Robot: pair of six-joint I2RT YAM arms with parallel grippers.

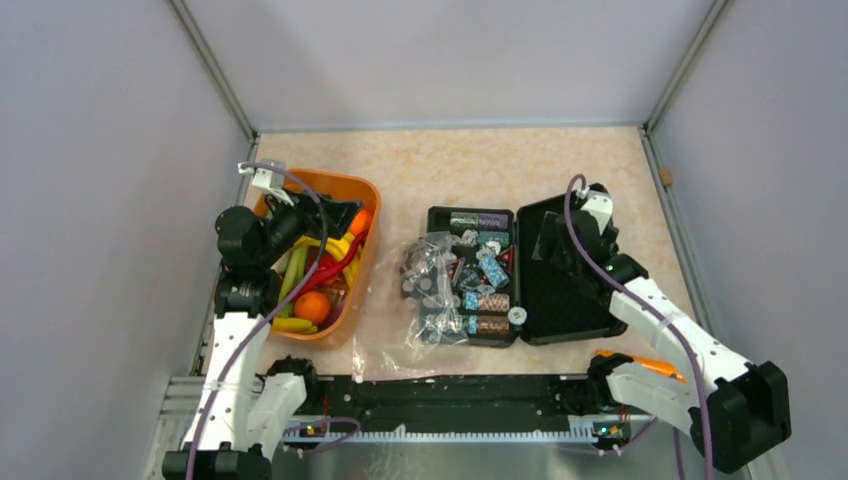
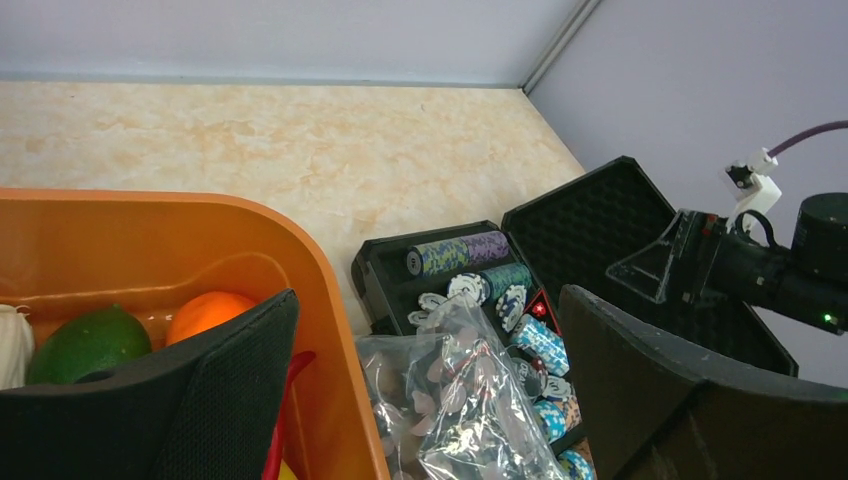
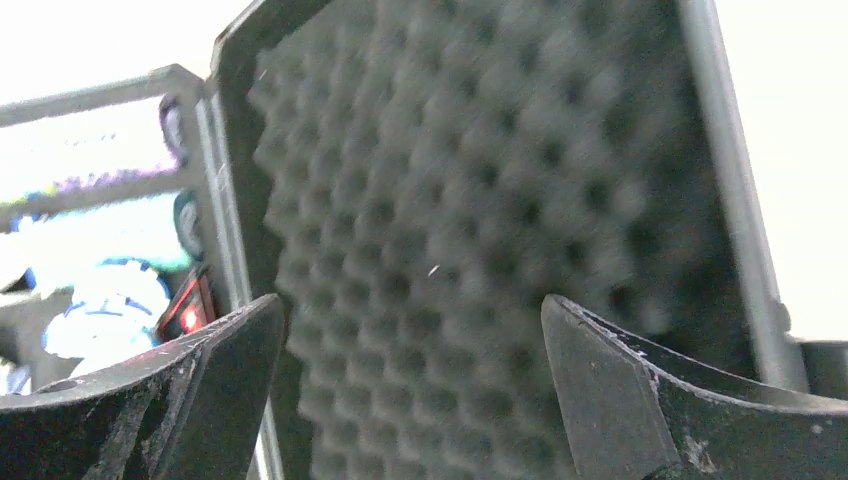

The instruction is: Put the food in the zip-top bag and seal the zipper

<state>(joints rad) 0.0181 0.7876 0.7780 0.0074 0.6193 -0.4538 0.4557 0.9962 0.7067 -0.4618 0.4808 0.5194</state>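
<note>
- The left claw (image 1: 335, 215) hung over the tub (image 1: 362, 190), which stood on the bench (image 1: 480, 165) at its left side.
- The food (image 1: 312, 305) lay in the tub, below and to the near side of that claw.
- The zip-top bag (image 1: 428, 300) lay right of the left claw, between the tub and the hard case (image 1: 550, 310), overlapping the case's left half.
- The chips (image 1: 488, 300) sat in that left half, left of the right claw (image 1: 555, 240).
- The right claw hung over the case's opened lid (image 3: 480, 200).

Marbled table (image 1: 520, 165) carries orange tub (image 1: 364, 285), clear bag (image 1: 432, 295), black case (image 1: 550, 310).
</note>
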